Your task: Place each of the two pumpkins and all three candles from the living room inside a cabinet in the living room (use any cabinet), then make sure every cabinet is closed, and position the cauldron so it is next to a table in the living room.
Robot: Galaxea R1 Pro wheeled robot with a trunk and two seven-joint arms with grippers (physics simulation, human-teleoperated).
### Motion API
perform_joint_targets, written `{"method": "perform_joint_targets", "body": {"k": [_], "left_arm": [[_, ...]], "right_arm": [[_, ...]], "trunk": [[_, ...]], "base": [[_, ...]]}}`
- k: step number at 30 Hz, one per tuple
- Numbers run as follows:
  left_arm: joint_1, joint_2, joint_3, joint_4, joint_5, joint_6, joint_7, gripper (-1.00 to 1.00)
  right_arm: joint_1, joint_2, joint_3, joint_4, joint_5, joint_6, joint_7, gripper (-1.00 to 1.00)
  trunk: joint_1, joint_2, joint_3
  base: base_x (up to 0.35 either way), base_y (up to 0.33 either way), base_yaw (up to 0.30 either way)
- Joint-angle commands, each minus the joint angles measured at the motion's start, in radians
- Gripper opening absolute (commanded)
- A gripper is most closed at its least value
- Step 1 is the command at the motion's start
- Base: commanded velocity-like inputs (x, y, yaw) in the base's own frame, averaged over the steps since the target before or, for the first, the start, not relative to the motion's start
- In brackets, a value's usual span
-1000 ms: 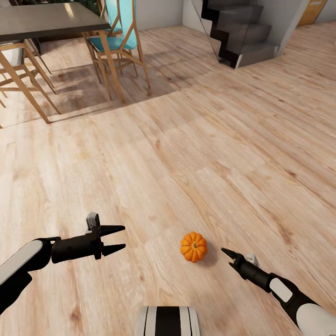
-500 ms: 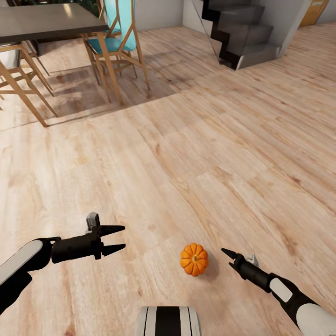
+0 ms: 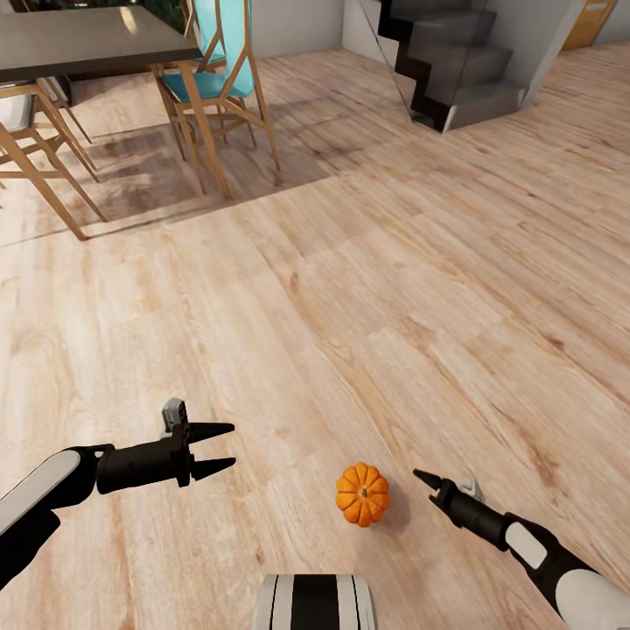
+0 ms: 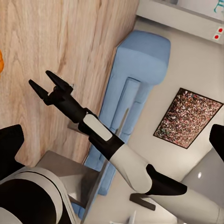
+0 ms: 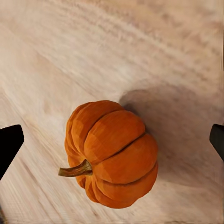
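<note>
Head view: right end effector [image 3: 420, 477] open, empty, near pumpkin [image 3: 362, 494].

One pumpkin [image 3: 362, 494] on wood floor [image 3: 394, 289]. One dark table [image 3: 87, 39]. Two teal chairs [image 3: 219, 61]. One staircase [image 3: 455, 61]. Two grippers: left [image 3: 223, 446], right [image 3: 420, 477].

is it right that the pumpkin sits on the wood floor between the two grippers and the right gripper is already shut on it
Not quite. The pumpkin does sit on the wood floor between the left gripper and the right gripper, but the right gripper is open and apart from it; the right wrist view shows its fingertips wide on either side.
</note>
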Motion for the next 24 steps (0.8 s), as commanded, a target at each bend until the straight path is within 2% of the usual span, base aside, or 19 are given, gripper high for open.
{"method": "perform_joint_targets", "body": {"k": [1, 5, 24], "left_arm": [[-0.001, 0.001, -0.002, 0.001, -0.008, 0.000, -0.011, 1.00], [-0.001, 0.001, -0.001, 0.001, -0.008, 0.000, -0.011, 1.00], [-0.001, 0.001, -0.001, -0.001, -0.008, 0.000, -0.011, 1.00]], "right_arm": [[0.000, -0.001, 0.005, -0.001, 0.007, 0.006, 0.003, 1.00], [0.000, 0.000, 0.005, 0.002, 0.039, -0.003, 0.005, 1.00], [0.000, -0.002, 0.010, -0.007, 0.054, 0.012, 0.016, 1.00]], "trunk": [[0.000, 0.000, -0.001], [0.000, 0.000, -0.004], [0.009, -0.005, -0.078]], "base": [[0.003, 0.000, 0.000], [0.001, 0.000, 0.000], [0.000, 0.000, 0.000]]}}
